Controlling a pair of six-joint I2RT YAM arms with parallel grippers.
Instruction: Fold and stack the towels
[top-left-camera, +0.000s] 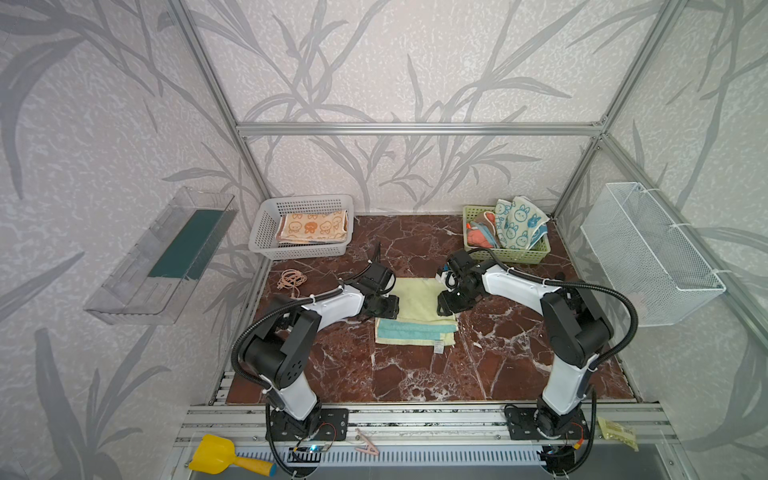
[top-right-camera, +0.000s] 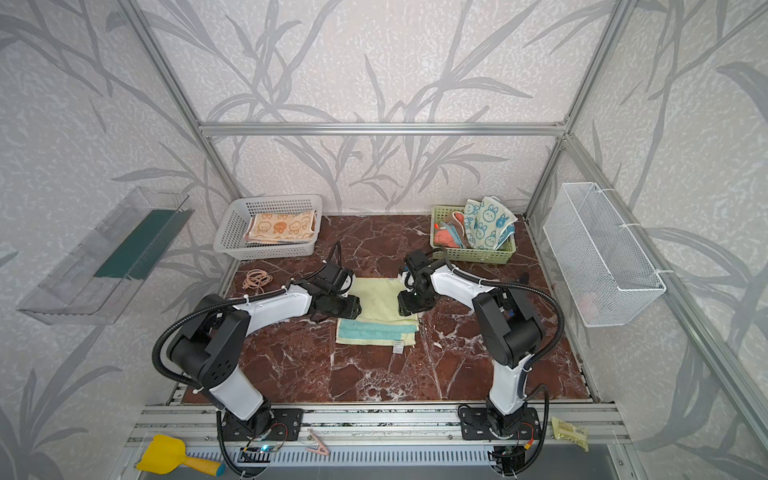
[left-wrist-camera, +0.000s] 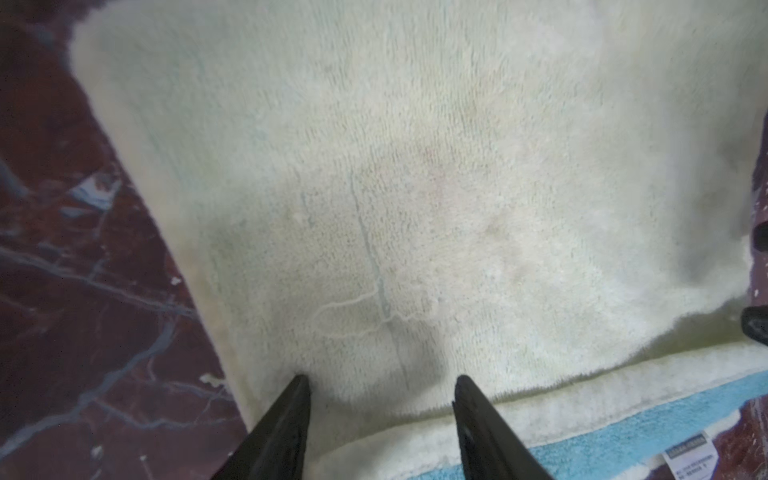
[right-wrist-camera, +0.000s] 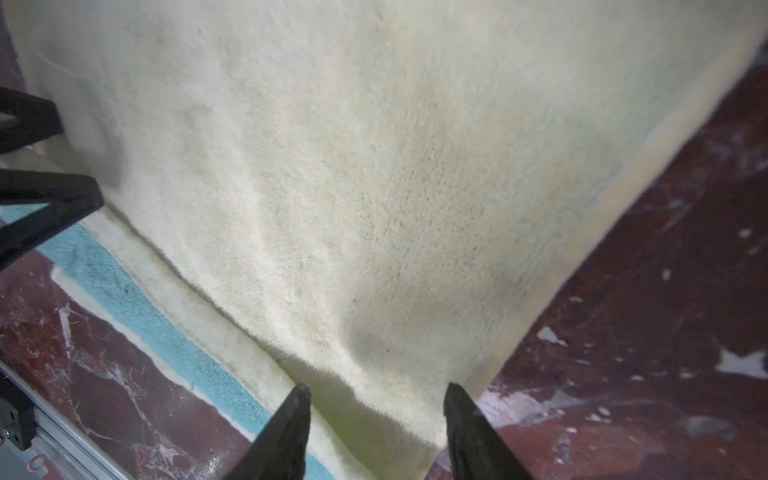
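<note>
Robot test cell in a lab, dressed to look domestic. Evidence: open aluminium extrusion frame (top-left-camera: 415, 129) with leaf-print wallpaper panels (top-left-camera: 415, 62) as walls, and a marble-look tabletop (top-left-camera: 415, 374). 2 robot arms are bolted to a slotted base rail (top-left-camera: 415, 419): left arm (top-left-camera: 336, 301), right arm (top-left-camera: 511, 286). Slotted cable duct (top-left-camera: 415, 457) runs along the front. Wire basket (top-left-camera: 648, 249) and clear tray (top-left-camera: 158, 257) hang on the side panels.

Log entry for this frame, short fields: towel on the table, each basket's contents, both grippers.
Table towel: cream towel, folded over, teal stripe exposed along its near edge
White basket: folded orange bunny towel
Green basket: blue-bunny towel and others, bunched, unfolded
Left gripper: open, above the top layer's edge
Right gripper: open, above the same edge, other end
</note>
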